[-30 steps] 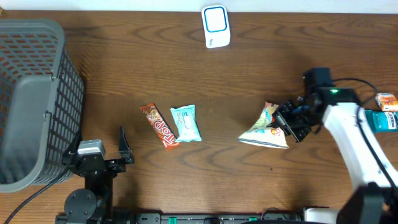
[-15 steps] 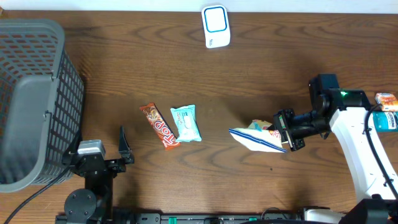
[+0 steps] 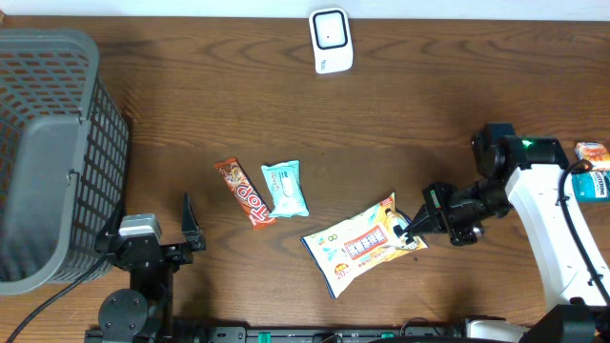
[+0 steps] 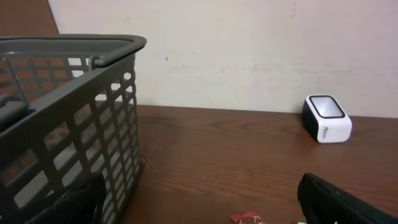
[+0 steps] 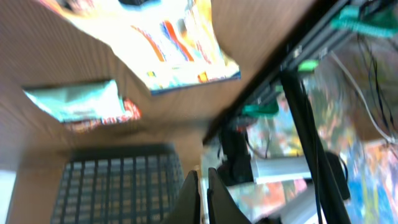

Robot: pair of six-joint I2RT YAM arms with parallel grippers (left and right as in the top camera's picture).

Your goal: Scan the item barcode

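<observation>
On the tabletop (image 3: 191, 124), the snack bag (image 3: 367, 246), held edge-on a moment ago, now lies flat beside the closed, apparently empty right tool (image 3: 408, 229), well apart from the scanner (image 3: 331, 40), still unscanned.

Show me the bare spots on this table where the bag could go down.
Widest bare table: between basket and scanner, above the bar. Also between scanner and right arm. Crowded: centre front, where bar, teal packet and the bag in the right tool cluster.
</observation>
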